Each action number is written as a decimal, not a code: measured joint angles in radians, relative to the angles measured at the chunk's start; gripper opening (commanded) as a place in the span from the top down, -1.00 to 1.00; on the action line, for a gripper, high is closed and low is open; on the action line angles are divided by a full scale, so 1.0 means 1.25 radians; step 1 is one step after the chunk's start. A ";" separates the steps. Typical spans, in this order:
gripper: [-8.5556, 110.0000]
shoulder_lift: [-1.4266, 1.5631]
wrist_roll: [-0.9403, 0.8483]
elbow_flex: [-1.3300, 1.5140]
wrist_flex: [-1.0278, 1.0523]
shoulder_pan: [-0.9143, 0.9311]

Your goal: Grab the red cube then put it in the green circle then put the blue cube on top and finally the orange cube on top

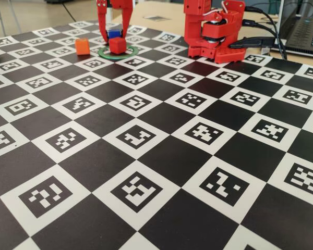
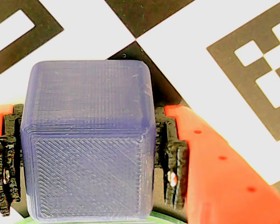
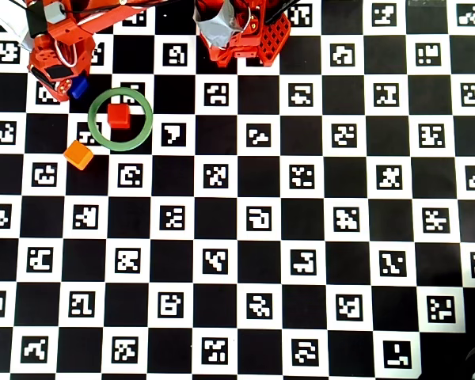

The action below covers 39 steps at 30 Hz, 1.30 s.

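One unlabelled blue cube [image 2: 88, 140], gripper-held [image 2: 88, 158].

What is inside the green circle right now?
Only the red cube sits inside the green circle, nothing on top. The blue cube is clamped in the gripper outside the ring; the orange cube lies outside too.

Inside the green circle [image 3: 120, 145]: red cube [image 3: 119, 115]. Overhead view, outside the circle: orange cube [image 3: 78, 155] lower left, blue cube [image 3: 79, 87] upper left.

no legible text, labels, brand names or numbers appear in any view. the checkered mat [image 3: 245, 237] carries only square black-and-white fiducial marker patterns, not readable characters.
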 measured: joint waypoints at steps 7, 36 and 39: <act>0.77 0.000 0.000 -0.005 0.004 0.000; 0.79 0.060 -0.050 -0.265 0.349 -0.036; 0.79 0.090 -0.061 -0.270 0.366 -0.043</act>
